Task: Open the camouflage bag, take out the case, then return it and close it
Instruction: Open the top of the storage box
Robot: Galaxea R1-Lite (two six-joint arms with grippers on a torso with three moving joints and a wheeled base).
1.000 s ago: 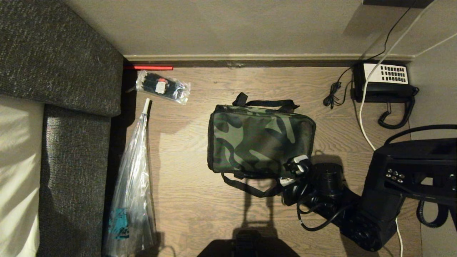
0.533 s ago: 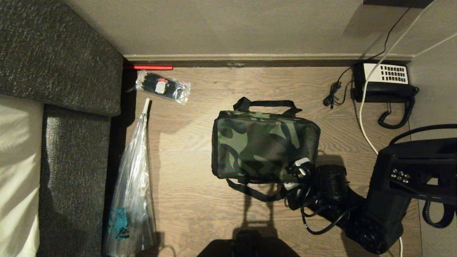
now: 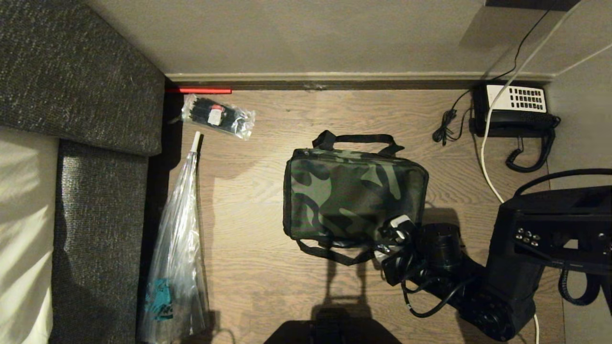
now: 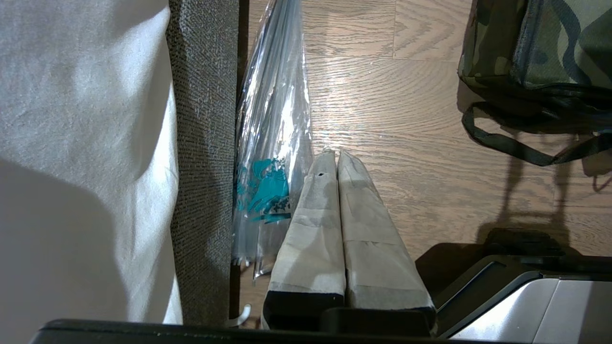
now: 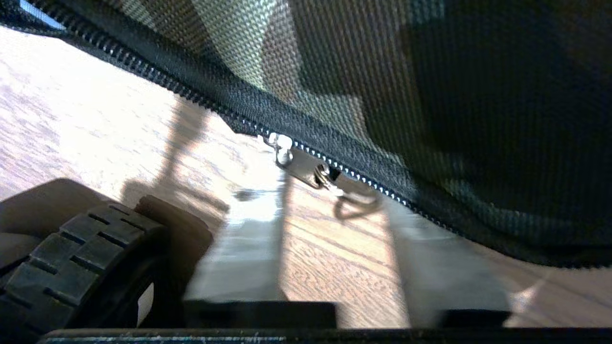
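Camouflage fabric fills our right wrist view because our right gripper (image 5: pixel 330 191), fingers apart, sits at the camouflage bag (image 3: pixel 355 198)'s near right corner by the zipper pull (image 5: pixel 306 167), while our left gripper (image 4: pixel 337 157) hangs pressed together, idle.

Wood-plank floor (image 3: pixel 267 267), light brown, grain running left-right; far edge meets a pale skirting board (image 3: pixel 358 76) along the wall.

On it:
- camouflage bag (image 3: pixel 354 200), centre, lying flat and zipped, black strap handles on far and near sides
- long clear plastic umbrella (image 3: pixel 177 267) with teal print, left, against the grey upholstered furniture (image 3: pixel 95 215)
- small clear plastic bag (image 3: pixel 217 114) with dark contents, far left
- red strip (image 3: pixel 198 90) at the skirting, far left corner
- black-and-white desk telephone (image 3: pixel 519 110), far right, coiled cord beside it
- white cable (image 3: pixel 487 157) running near-far on the right
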